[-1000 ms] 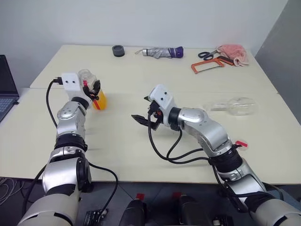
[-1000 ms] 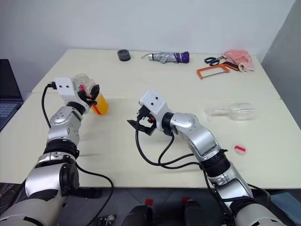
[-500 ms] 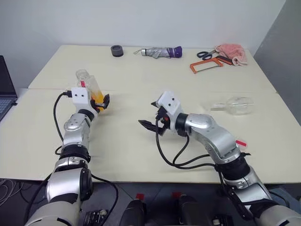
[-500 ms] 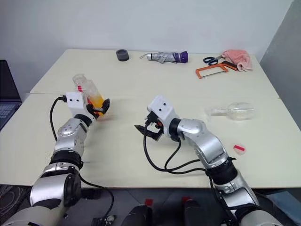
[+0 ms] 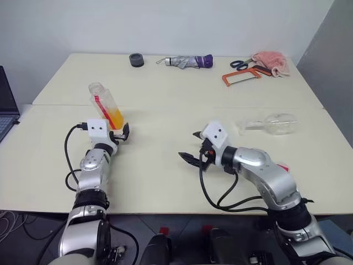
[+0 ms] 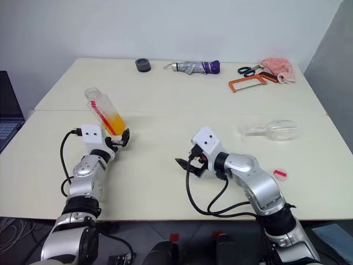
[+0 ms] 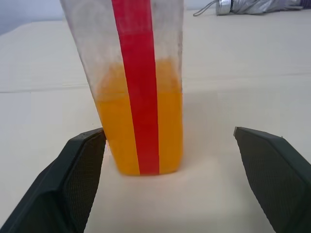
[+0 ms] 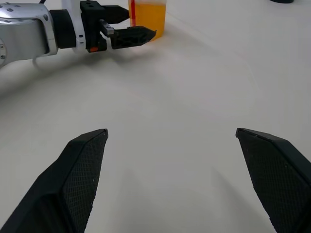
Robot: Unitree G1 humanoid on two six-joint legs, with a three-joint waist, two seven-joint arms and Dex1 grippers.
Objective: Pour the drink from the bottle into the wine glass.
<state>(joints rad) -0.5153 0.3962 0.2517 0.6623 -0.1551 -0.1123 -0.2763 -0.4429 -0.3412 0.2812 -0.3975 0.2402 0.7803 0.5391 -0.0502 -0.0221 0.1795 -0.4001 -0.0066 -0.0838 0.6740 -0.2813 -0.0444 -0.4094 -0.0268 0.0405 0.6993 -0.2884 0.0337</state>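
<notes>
The bottle (image 5: 106, 105) stands on the table (image 5: 165, 165) at the left, uncapped, leaning left, its lower half filled with orange drink (image 7: 141, 126), a red strip down its side. The left gripper (image 5: 122, 134) sits just near of it, jaws wide apart, holding nothing. The wine glass (image 5: 273, 123) lies on its side far right, stem pointing left. The right gripper (image 5: 194, 150) hangs open mid-table.
</notes>
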